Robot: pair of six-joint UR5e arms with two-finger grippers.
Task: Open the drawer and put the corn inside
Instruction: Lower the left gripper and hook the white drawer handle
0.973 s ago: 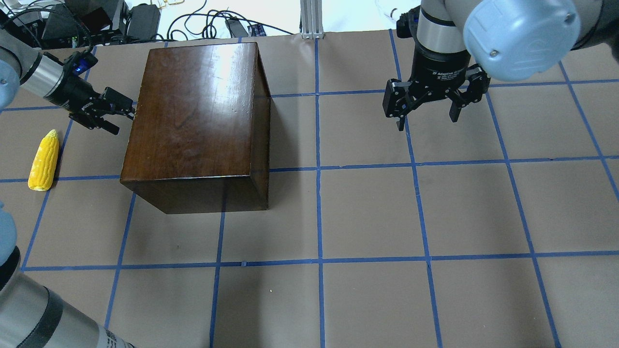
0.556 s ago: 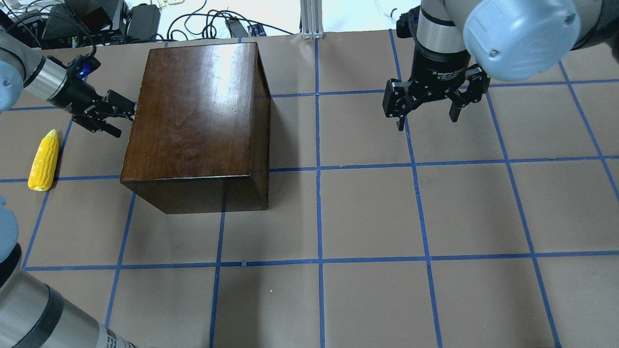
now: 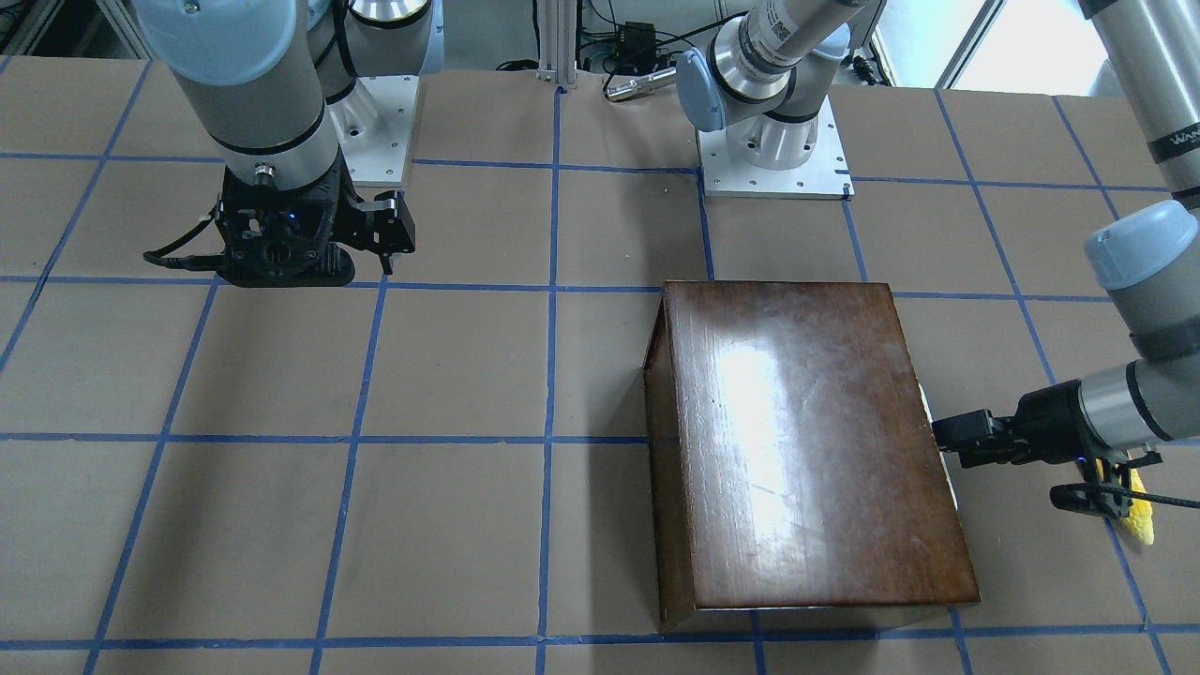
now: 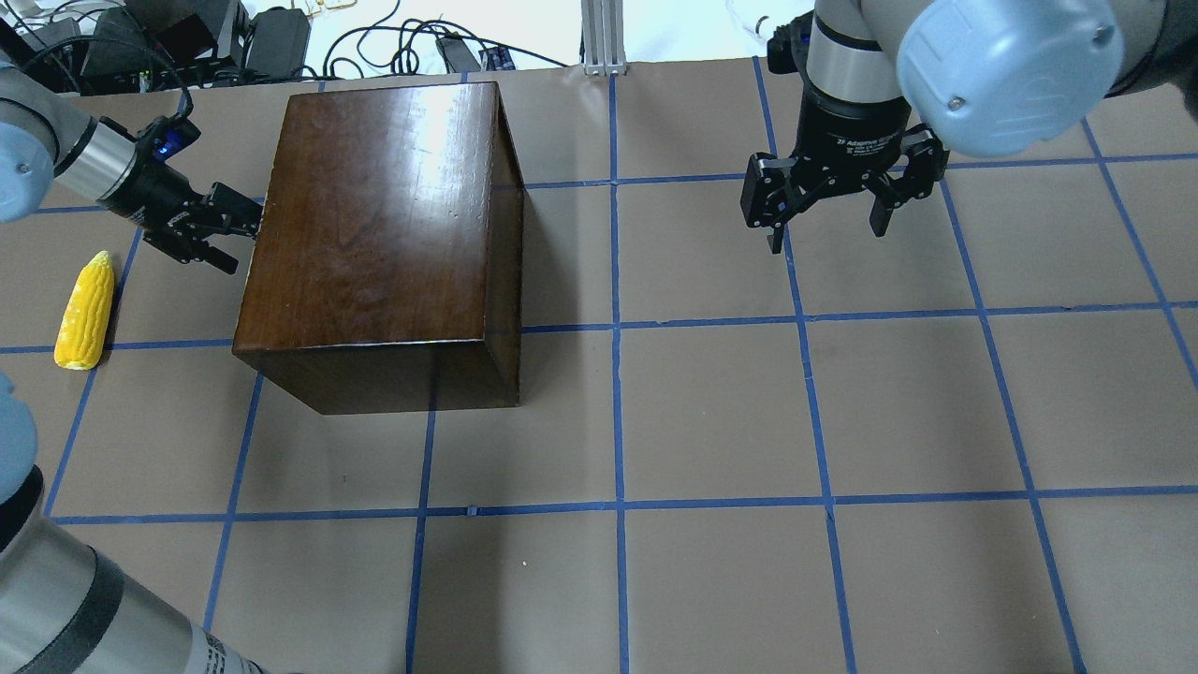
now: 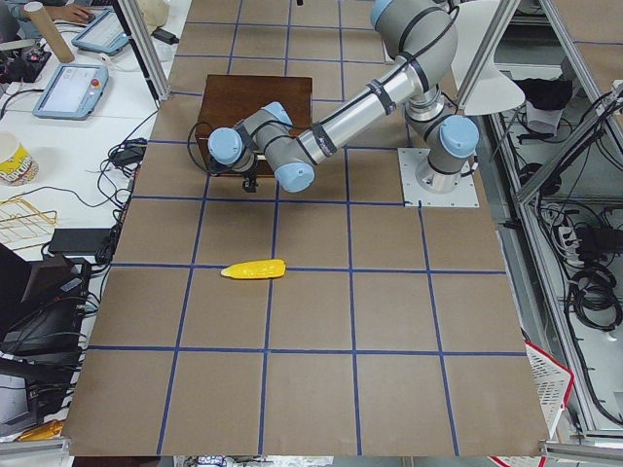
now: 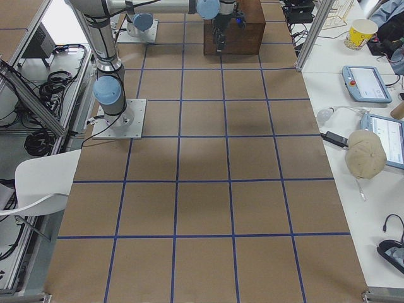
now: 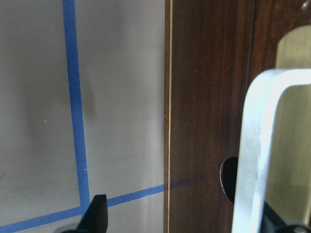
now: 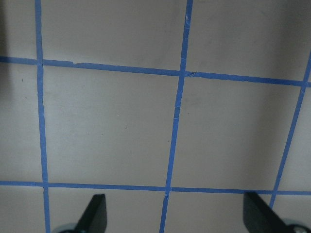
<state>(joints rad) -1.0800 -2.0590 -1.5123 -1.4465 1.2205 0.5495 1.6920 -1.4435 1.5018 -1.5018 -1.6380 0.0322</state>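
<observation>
Overhead exterior, near to far: corn [image 4: 85,311] lying flat on bench [image 4: 711,412], left of box [image 4: 374,215], well apart from it. Left claw [image 4: 245,234] open, tips right at box's left face. Left wrist cam: dark drawer [image 7: 209,97] front, metal pull [image 7: 257,145] up close, can't tell if drawer's out at all. Right claw [image 4: 827,240] open too, hanging over bench well right of box.
</observation>
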